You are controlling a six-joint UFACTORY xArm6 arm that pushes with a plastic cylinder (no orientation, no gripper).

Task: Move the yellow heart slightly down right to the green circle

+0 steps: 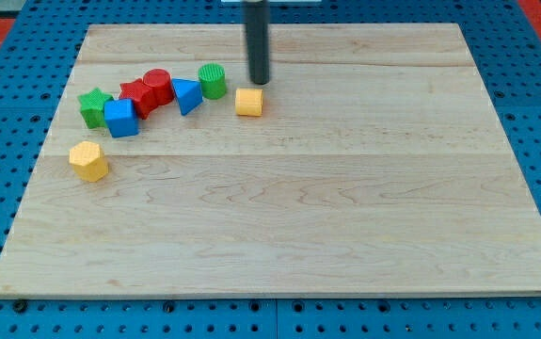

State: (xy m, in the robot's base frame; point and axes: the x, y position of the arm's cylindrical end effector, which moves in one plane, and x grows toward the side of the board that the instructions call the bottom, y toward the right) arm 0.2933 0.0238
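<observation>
On a pale wooden board (279, 217) resting on a blue pegboard surface (533, 94), eight small coloured blocks sit in the upper left area. My tip (259, 82), the lower end of a straight dark rod coming down from the view's top, holds nothing; it stands just above the yellow heart (248, 102), close to its upper right edge, though actual contact cannot be confirmed. The green circle (213, 80) lies just to the upper left of the yellow heart, with a narrow gap between them. Left of the green circle comes a blue triangle (187, 95), then a red cylinder (157, 88) touching a second red block (137, 97) of unclear shape. Further left, a blue cube (120, 118) touches a green star (94, 106). A yellow hexagon (88, 160) sits alone, below the cluster, toward the view's left.
</observation>
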